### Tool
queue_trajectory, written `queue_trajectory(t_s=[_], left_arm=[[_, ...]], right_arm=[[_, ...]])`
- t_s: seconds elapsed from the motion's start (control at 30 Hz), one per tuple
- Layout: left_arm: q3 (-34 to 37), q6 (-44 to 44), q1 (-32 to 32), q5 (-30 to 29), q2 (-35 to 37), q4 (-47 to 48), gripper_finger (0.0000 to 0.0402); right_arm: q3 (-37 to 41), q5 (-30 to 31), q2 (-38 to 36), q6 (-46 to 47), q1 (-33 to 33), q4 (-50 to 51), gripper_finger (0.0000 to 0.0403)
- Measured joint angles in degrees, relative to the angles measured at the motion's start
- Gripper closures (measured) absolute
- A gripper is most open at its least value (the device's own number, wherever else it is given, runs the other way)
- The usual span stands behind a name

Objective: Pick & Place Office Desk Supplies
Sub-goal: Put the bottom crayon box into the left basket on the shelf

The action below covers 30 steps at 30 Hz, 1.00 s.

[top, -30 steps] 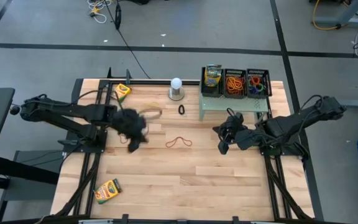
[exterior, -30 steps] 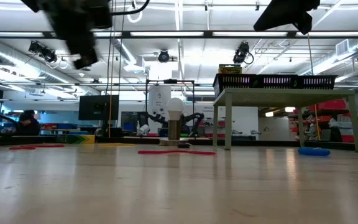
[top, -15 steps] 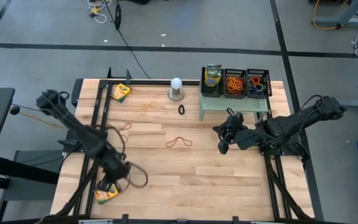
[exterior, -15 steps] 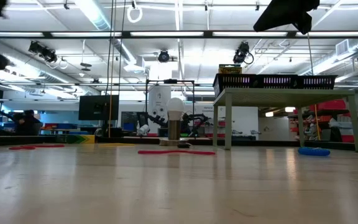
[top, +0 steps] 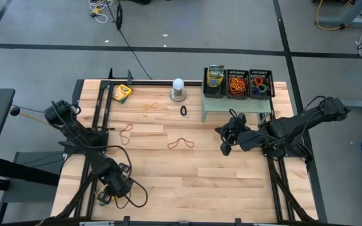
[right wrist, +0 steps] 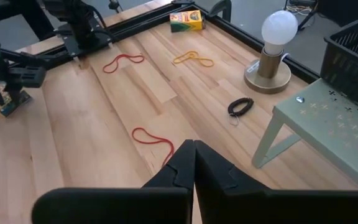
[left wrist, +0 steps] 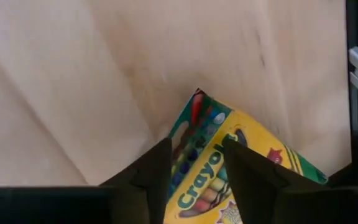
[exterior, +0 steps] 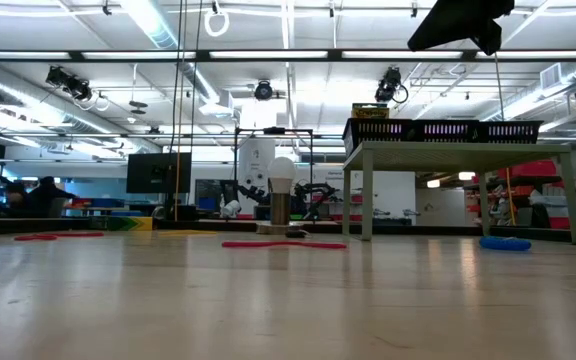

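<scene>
Low at the table's near-left corner, the left gripper (top: 110,190) stands over a crayon box (left wrist: 235,168). Jaws apart, one finger (left wrist: 151,177) on each side of the box's end; contact cannot be told. The box lies flat on the wood, tilted to the grain.

Right gripper (top: 224,144) hangs mid-right above the table (top: 231,182), jaws together, nothing between them. Its fingers (right wrist: 194,168) meet along a single seam in the right wrist view.

View differences:
- High view: the near box is almost covered by the left gripper; only the left wrist view shows its label and the jaws straddling it.
- High view shows the three baskets (top: 237,83) on the riser (top: 231,105), with a second box (top: 215,76) in the leftmost and bands in the other two.
- Right wrist view: a third box (right wrist: 186,19) at the top centre, red band (right wrist: 122,61), orange band (right wrist: 192,58), black band (right wrist: 240,106), another red band (right wrist: 154,142), the lamp (right wrist: 273,50).
- Low view: only the right gripper's fingers; a blue band (exterior: 506,242) at right.
</scene>
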State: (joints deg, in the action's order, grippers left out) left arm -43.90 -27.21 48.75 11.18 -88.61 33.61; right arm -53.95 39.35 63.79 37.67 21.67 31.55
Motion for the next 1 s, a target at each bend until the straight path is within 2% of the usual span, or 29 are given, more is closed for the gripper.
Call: queue_trajectory(t_s=[0.13,0.33,0.4,0.53,0.7,1.0], left_arm=[[-0.04,1.95,-0.5,0.68,-0.54,-2.52,0.0287],[-0.02,3.64,-1.25,2.61,-0.56,-3.56,0.0375],[-0.02,4.14,-1.22,3.26,-0.46,-3.58,0.0393],[-1.13,4.34,-2.7,2.74,0.48,-3.23,0.0397],[-3.57,5.12,-6.89,-0.95,2.57,-3.5,0.0398],[-6.43,13.4,-19.26,-5.25,4.02,-3.72,0.04]], right_arm=[[0.0,-0.11,0.0,-0.07,0.0,0.0,0.0395],[0.0,-0.13,0.0,-0.07,0.0,0.0,0.0395],[0.0,-0.11,0.0,-0.07,0.0,-0.02,0.0395],[0.01,-0.11,0.0,-0.04,0.0,-0.04,0.0395],[0.02,-0.09,0.0,-0.04,0.0,-0.28,0.0395],[0.02,0.04,0.0,-0.04,0.0,-0.27,0.0395]])
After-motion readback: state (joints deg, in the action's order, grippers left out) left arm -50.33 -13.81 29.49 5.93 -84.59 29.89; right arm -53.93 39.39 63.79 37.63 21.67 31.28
